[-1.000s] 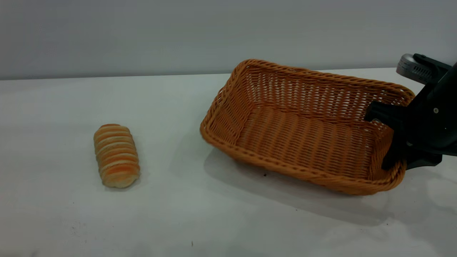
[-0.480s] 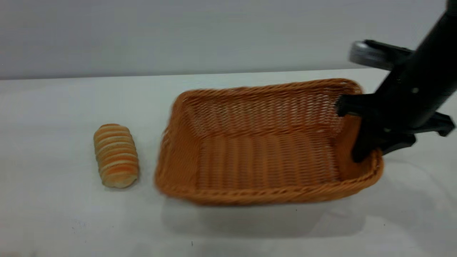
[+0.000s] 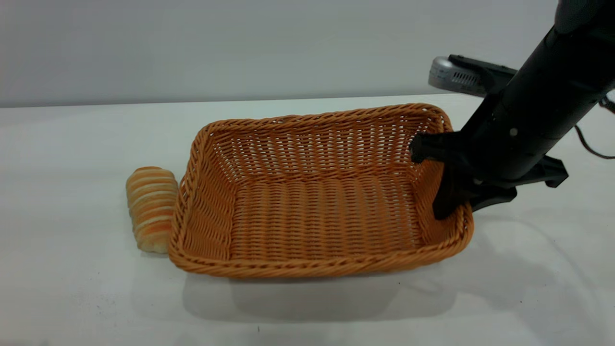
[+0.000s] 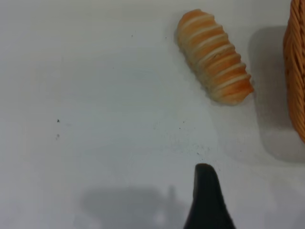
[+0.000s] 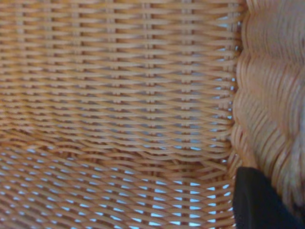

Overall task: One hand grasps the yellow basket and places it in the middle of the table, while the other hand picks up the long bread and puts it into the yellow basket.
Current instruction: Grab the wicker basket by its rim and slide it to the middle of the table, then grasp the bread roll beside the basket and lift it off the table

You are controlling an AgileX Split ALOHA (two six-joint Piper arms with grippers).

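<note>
On the white bench, the exterior view shows the yellow basket near the middle, its right end wall clamped by the right end effector. The long bread lies just beside its left rim.

The left wrist view shows the bread on bare bench near one fingertip of the left end effector; cannot tell its spread.

The right wrist view is filled with basket weave.

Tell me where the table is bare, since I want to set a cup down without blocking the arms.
Bare table runs left of and in front of the long bread, and along the front edge below the yellow basket. It is crowded where the bread sits close against the basket's left rim, and at the right end, where the right gripper clamps the wall.
</note>
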